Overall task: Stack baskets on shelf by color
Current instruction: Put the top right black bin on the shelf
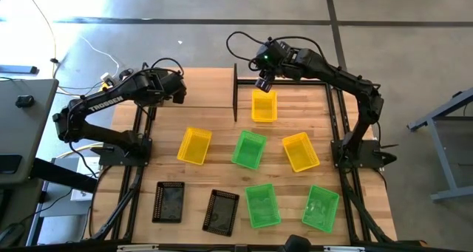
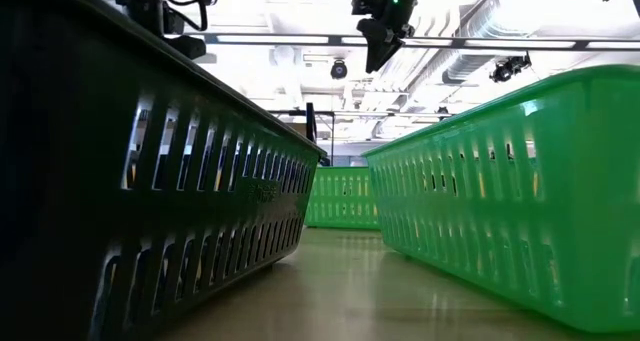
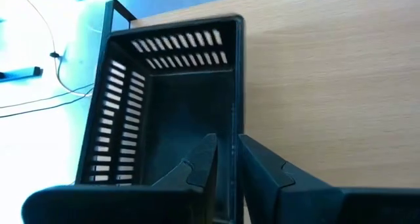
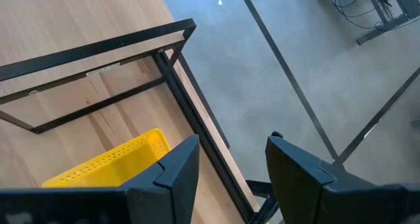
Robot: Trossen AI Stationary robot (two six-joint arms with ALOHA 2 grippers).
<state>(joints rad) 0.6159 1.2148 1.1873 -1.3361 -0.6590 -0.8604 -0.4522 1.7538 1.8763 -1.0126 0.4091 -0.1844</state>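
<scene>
A: Item one, the shelf point(image 1: 203, 89). Where is it being recorded?
B: It is being recorded at the far edge of the surface point(image 1: 369, 208), as a light board on a thin black frame. A black basket point(image 3: 170, 106) is being shown on it in the left wrist view, lying against the board's outer edge.

A: The left pincer point(image 3: 226, 161)?
B: It is being held over the shelf, its two fingers set either side of that black basket's side wall. The fingers are standing slightly apart; whether the wall is being pinched or only straddled cannot be told.

A: The right pincer point(image 4: 226, 165)?
B: It is being held high above the far right part of the surface, fingers spread, with nothing being gripped. A yellow basket point(image 1: 264, 106) is being seen just beneath it, beside the shelf's black end frame.

A: Remaining stock?
B: Two more yellow baskets point(image 1: 194, 145) point(image 1: 300, 151) and a green basket point(image 1: 249, 149) are being listed in a middle row. In the near row, two black baskets point(image 1: 168, 202) point(image 1: 222, 211) are being listed to the left and two green baskets point(image 1: 262, 205) point(image 1: 321, 208) to the right. All are being kept apart from one another.
</scene>
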